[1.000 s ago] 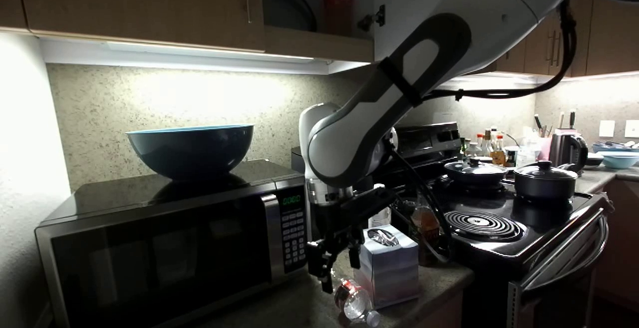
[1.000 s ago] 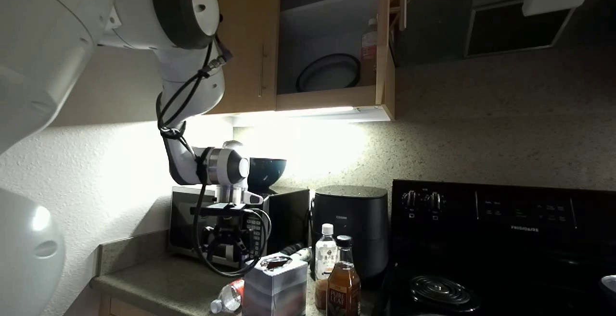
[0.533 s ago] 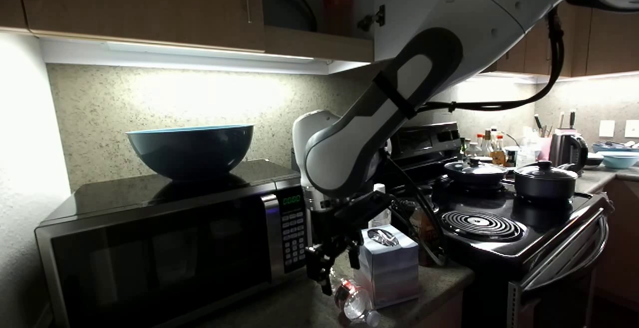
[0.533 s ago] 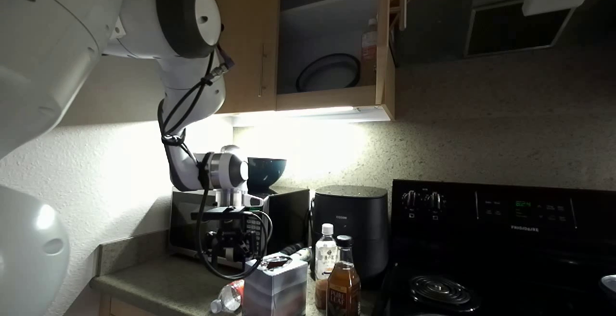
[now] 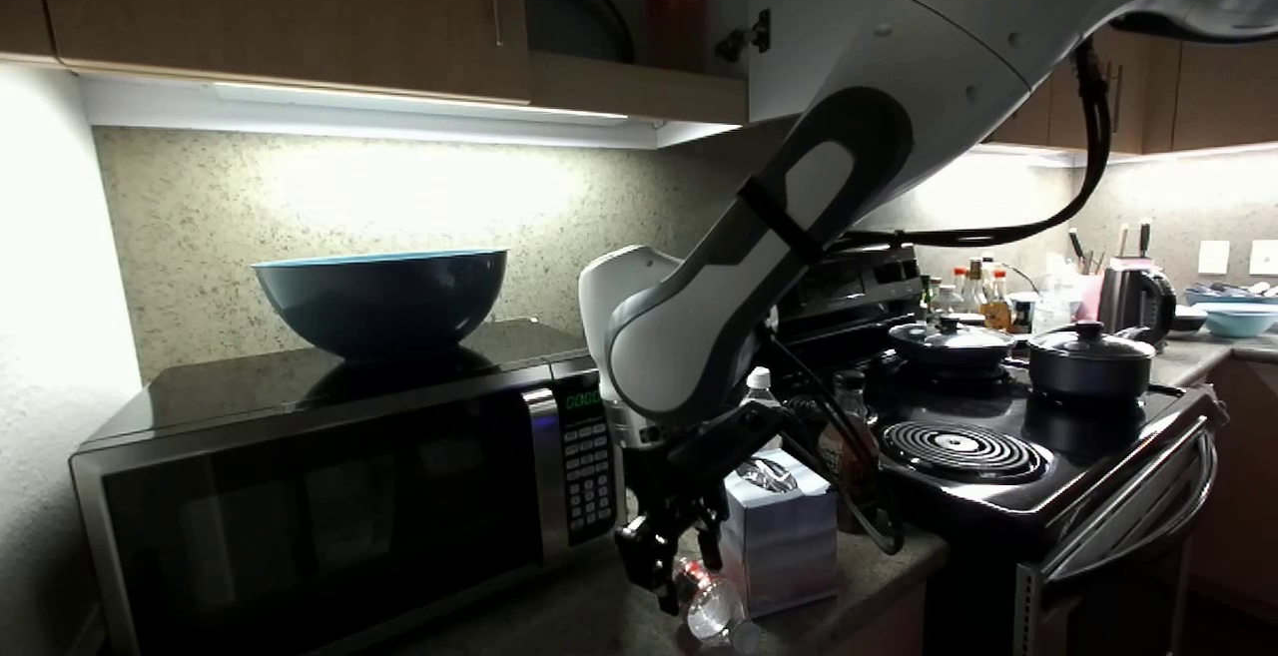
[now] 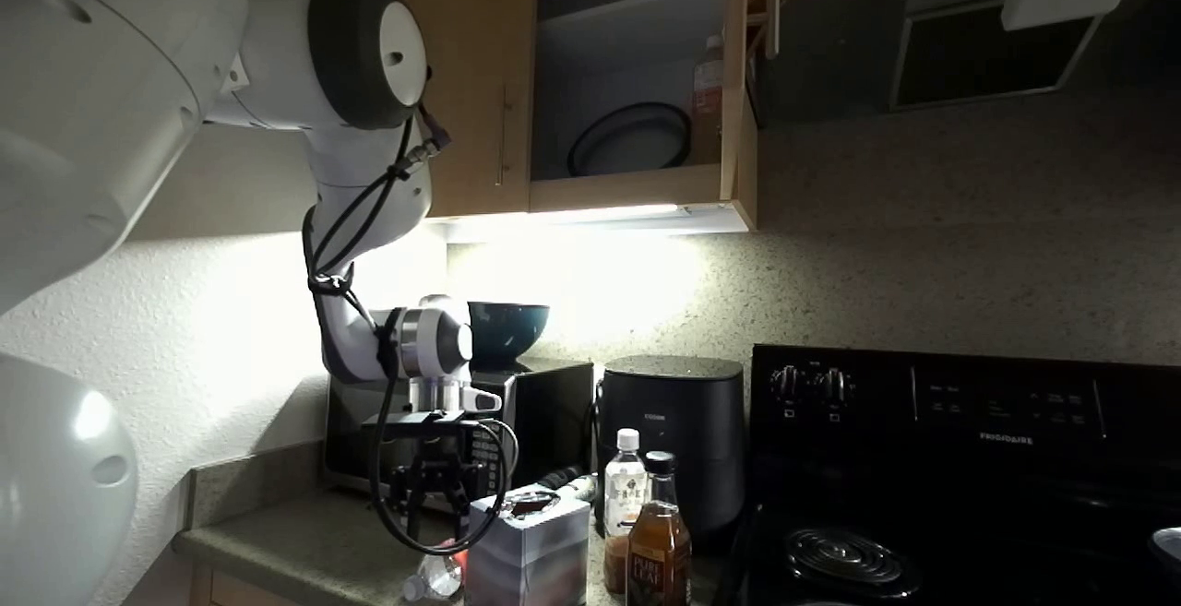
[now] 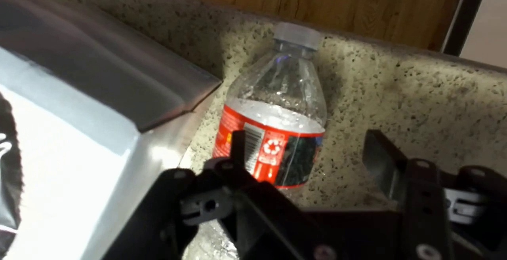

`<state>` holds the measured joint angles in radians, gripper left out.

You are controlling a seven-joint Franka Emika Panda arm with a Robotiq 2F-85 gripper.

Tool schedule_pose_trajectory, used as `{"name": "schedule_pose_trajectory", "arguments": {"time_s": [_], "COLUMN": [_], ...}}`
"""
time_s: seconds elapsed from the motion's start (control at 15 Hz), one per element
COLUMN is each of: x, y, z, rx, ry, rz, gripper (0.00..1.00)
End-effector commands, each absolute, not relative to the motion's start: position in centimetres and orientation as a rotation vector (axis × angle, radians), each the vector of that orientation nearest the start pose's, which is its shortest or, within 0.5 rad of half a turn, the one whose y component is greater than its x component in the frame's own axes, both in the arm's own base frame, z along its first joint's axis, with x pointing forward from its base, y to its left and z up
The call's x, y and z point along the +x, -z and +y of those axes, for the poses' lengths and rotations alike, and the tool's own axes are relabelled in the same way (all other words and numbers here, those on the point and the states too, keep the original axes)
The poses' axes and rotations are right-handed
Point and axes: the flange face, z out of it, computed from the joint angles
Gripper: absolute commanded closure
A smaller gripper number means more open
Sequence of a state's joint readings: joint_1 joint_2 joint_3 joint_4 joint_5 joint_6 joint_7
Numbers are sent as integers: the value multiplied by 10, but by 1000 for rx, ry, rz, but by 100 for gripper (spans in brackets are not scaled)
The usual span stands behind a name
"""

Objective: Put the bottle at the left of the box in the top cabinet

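The bottle (image 5: 714, 614) is clear with a red label and lies on its side on the counter, close beside the box. It also shows in an exterior view (image 6: 441, 578) and in the wrist view (image 7: 273, 133). The box (image 5: 784, 546), a pale tissue carton, stands upright and also shows in the wrist view (image 7: 83, 133). My gripper (image 7: 307, 145) is open and empty, pointing down over the bottle. In the wrist view one finger overlaps the label and the other is right of the bottle. The top cabinet (image 6: 627, 186) has one door open.
The microwave (image 5: 329, 506) with a blue bowl (image 5: 384, 302) on top stands beside the gripper. An upright white-capped bottle (image 6: 626, 486) and a brown tea bottle (image 6: 658, 551) stand by the box. A pan lid (image 6: 632, 140) and a bottle (image 6: 708, 99) are inside the cabinet.
The arm and gripper have moved down, closer to the bottle. The bottle and box have not moved.
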<state>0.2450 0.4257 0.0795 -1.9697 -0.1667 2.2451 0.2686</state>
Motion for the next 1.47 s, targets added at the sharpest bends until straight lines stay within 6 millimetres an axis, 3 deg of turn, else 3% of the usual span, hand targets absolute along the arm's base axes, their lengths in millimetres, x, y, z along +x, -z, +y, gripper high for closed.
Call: {"name": "schedule_pose_trajectory", "arguments": {"time_s": [0.0,0.4,0.47,0.6,1.13,1.27,1.4], "x": [570,573,573,573,571,570,569], "y": [-241,-245,-245,-246,-240,-235,-231], "z": [187,187,186,186,184,184,183], "rx": [-3265,-3258,-3260,-3261,-3273,-3274,-3273], "ry": [-211,-212,-218,-231,-275,-303,-329], "rz": [-237,-233,-221,-210,-222,-226,-229], "gripper": [56,93,51,53,4,0,31]}}
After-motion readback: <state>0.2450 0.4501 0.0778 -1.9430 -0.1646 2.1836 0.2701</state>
